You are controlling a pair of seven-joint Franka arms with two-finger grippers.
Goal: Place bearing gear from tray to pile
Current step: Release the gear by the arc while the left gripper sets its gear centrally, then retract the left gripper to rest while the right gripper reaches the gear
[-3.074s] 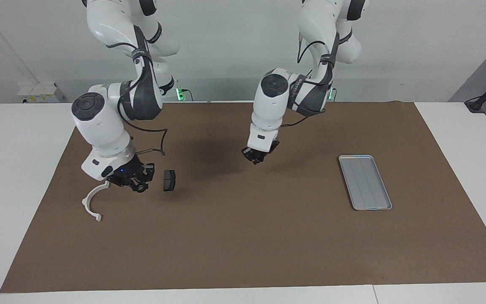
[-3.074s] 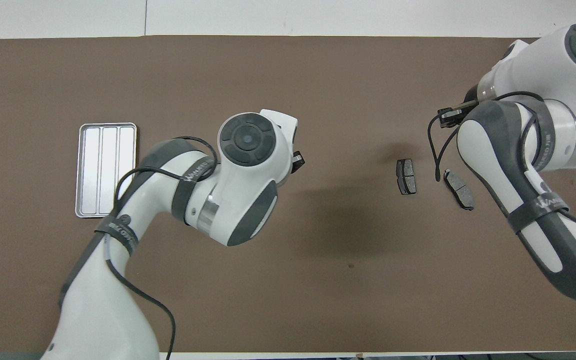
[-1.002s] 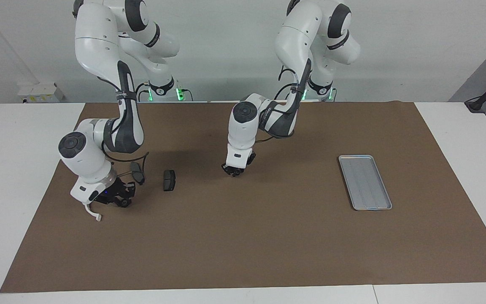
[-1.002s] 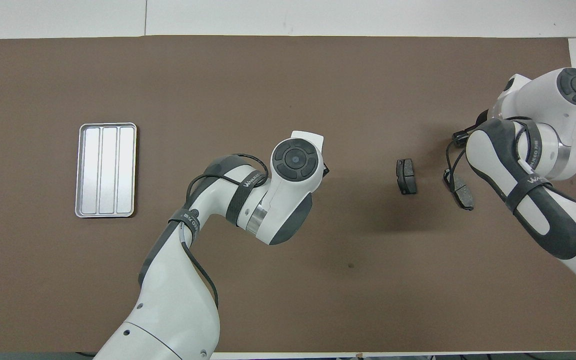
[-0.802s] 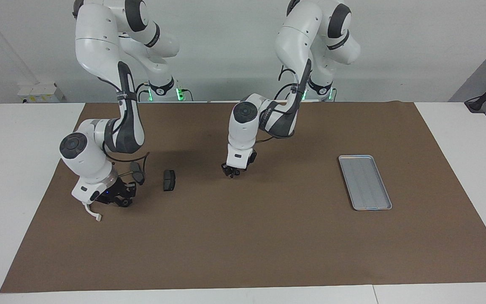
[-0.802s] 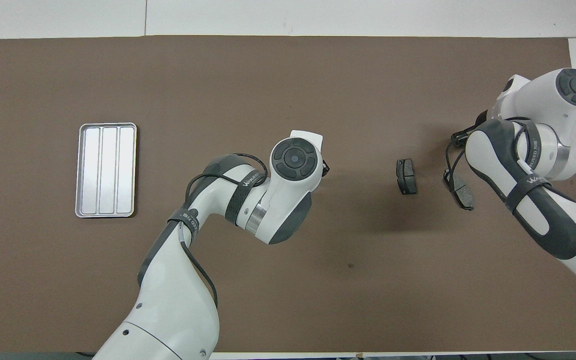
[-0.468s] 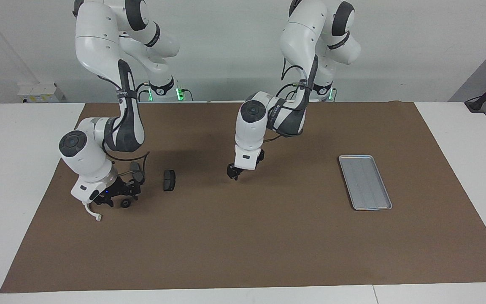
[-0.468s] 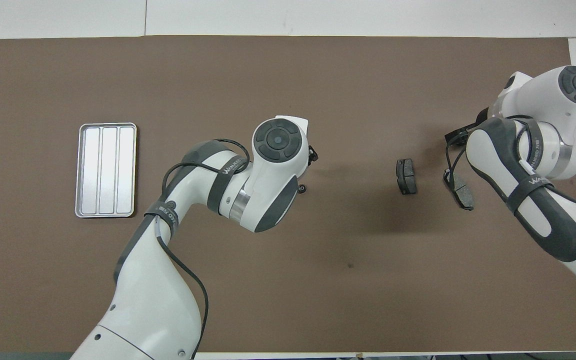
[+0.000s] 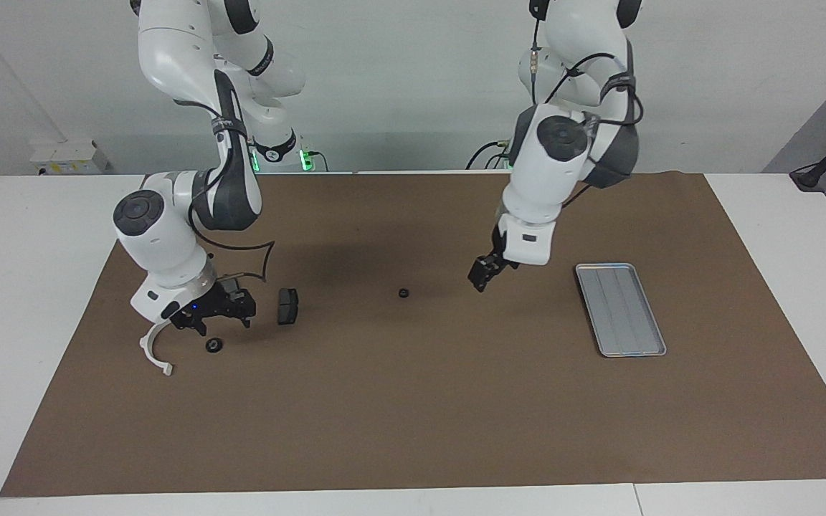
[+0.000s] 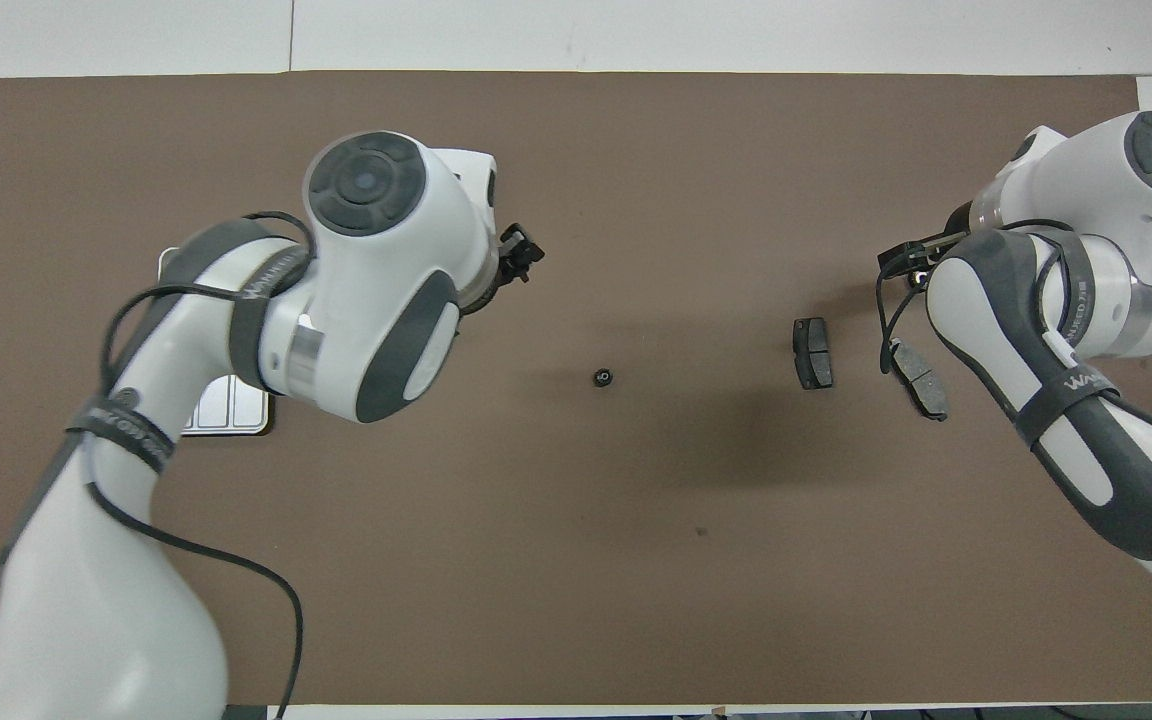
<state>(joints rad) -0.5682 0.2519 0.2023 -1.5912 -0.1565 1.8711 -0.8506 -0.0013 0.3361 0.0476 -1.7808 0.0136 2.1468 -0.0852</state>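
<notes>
One small black bearing gear [image 9: 214,345] lies on the mat next to the white half-ring bracket [image 9: 155,351] of the pile. My right gripper [image 9: 219,322] hangs open just above it, touching nothing. One dark brake pad [image 9: 287,306] lies beside that gripper, and the second brake pad [image 10: 919,378] shows beside the right arm. Another bearing gear [image 9: 404,293] [image 10: 602,377] lies alone mid-mat. My left gripper [image 9: 483,272] [image 10: 519,255] is raised and open over bare mat between that gear and the tray [image 9: 621,309], which holds nothing.
A brown mat [image 9: 413,401] covers most of the white table. From overhead the left arm hides most of the tray [image 10: 226,415], and the right arm hides the bracket and the gear beside it.
Both grippers opened and each left a gear on the mat. The left arm then rose and swung toward the tray. The right gripper lifted slightly off its gear.
</notes>
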